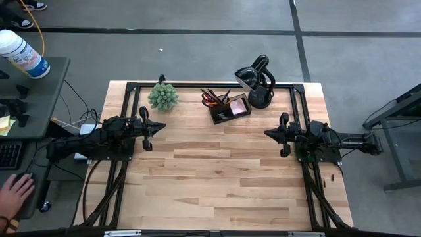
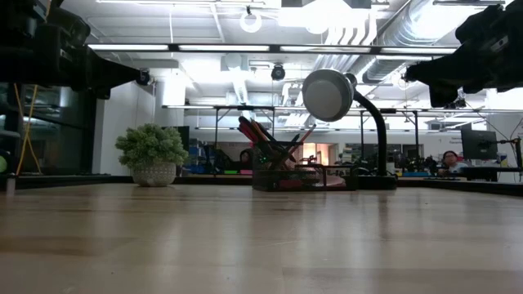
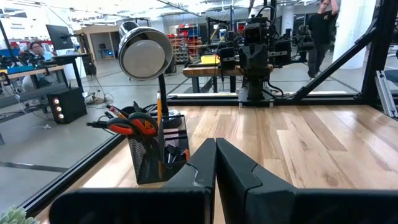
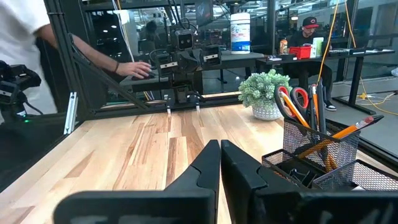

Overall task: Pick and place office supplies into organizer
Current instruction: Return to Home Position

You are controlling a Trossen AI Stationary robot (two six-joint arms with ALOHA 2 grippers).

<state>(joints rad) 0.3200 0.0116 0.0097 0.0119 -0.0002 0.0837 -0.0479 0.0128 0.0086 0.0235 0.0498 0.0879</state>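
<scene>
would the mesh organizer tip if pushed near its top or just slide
Probably slides: the organizer has a wide low tray beside its tall cup. Mesh walls suggest it is light. The scissors and pencils standing tall may rattle.

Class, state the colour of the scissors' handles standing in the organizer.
The scissors have red handles; the right wrist view shows them best.

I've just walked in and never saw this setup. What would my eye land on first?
At the back edge of the wooden table, the black organizer, stuffed with red-handled scissors and orange pencils, stands between a spiky green plant and a round-headed desk lamp. The left gripper and right gripper wait at opposite sides, fingers shut, pointing at each other.
</scene>
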